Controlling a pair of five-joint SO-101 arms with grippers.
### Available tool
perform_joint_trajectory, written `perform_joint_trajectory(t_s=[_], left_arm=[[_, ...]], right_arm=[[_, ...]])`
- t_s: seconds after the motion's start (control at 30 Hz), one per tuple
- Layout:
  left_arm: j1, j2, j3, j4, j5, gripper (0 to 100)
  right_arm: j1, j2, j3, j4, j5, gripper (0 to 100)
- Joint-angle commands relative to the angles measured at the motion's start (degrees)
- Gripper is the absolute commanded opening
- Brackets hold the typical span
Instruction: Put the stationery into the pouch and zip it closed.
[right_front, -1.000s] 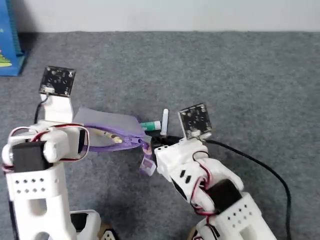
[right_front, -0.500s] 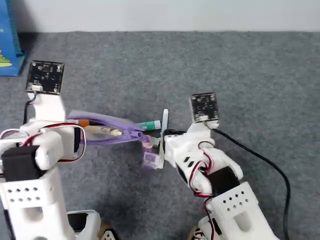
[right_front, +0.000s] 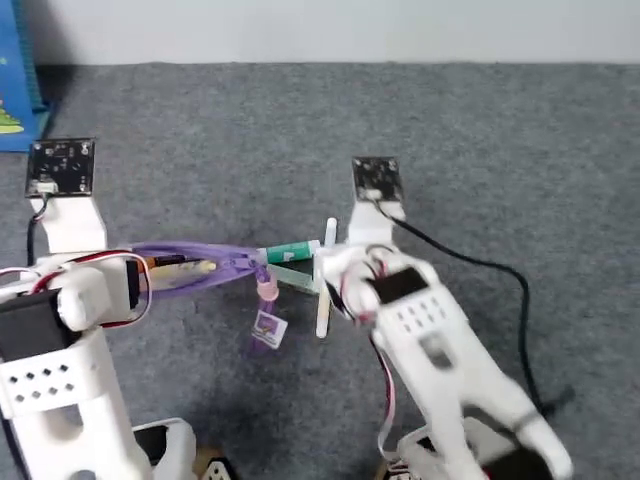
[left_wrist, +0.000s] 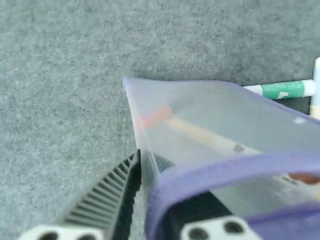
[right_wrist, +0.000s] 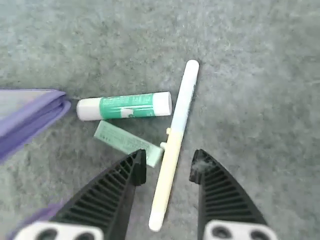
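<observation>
Three loose pieces, a green glue stick, a pale green block and a white pen, lie midway between the side edges of the table under the spread right gripper, while the left gripper pinches the purple pouch beside them.

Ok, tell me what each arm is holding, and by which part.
Left gripper grips the pouch by its wall at one end. Right gripper holds nothing; its jaws stand open over the white pen.

Grey carpet, blue box
</observation>
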Motion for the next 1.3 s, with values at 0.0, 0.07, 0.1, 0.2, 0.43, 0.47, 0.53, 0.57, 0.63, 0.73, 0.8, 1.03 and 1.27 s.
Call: perform_joint_trajectory(t_s=[0.0,0.07,0.1,0.2,0.43,0.47,0.53,0.57,0.63,0.73,0.8,1.03,1.27], left_arm=[[-0.35,0.09,0.31,-1.93,0.09,1],[-0.35,0.09,0.31,-1.93,0.09,1],[-0.35,0.09,0.31,-1.93,0.09,1],[-0.44,0.09,0.31,-1.93,0.09,1],[-0.44,0.09,0.40,-1.93,0.09,1],[-0.44,0.09,0.40,-1.93,0.09,1],[-0.44,0.09,0.40,-1.93,0.09,1],[-0.53,0.09,0.40,-1.85,0.09,1],[-0.53,0.09,0.40,-1.85,0.09,1],[-0.53,0.09,0.40,-1.76,0.09,1],[-0.53,0.09,0.40,-1.67,0.09,1],[-0.26,0.09,0.40,-1.58,0.09,1],[-0.35,0.09,0.40,-1.49,0.09,1]], right_arm=[[0.57,10.86,-11.69,-1.01,-0.53,14.3],[0.66,17.19,-16.35,-1.01,-0.53,14.3],[1.10,20.18,-18.46,-1.01,-0.53,14.3],[2.77,28.70,-25.14,-0.75,-0.44,14.3],[6.46,43.65,-35.08,-0.48,2.11,14.1],[6.46,45.14,-35.52,-0.48,2.81,14.0],[6.37,47.25,-35.96,-0.48,3.78,14.0],[6.29,47.96,-36.04,-0.48,4.31,14.0],[6.29,48.13,-36.40,-0.13,4.57,13.1],[6.02,48.13,-37.54,2.59,5.36,2.0],[6.20,47.25,-38.68,6.02,5.45,2.2],[5.58,32.75,-37.36,20.18,6.42,0.8],[-1.27,3.91,-20.22,23.16,10.64,0.8]])
